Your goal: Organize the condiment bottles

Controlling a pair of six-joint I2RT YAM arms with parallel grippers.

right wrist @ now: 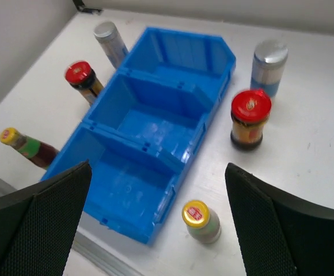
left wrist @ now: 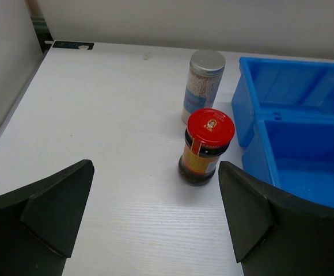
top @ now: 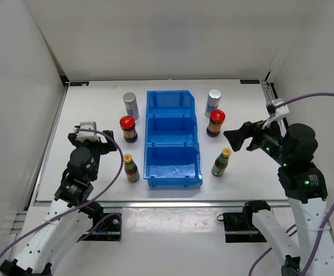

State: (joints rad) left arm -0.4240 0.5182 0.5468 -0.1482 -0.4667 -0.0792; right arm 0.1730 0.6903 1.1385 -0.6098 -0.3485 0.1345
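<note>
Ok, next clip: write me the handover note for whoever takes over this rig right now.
Left gripper: open, empty, pointed at the left red-lidded jar.
Right gripper: open, empty, hovering right of the blue bin.
The bin's three compartments are all empty.
Upright left of the bin, far to near: left silver-capped bottle, left red-lidded jar, left yellow-capped bottle.
Right of it: right silver-capped bottle, right red-lidded jar, right yellow-capped bottle.
Done: nothing yet.
Left: all six bottles to sort.
</note>
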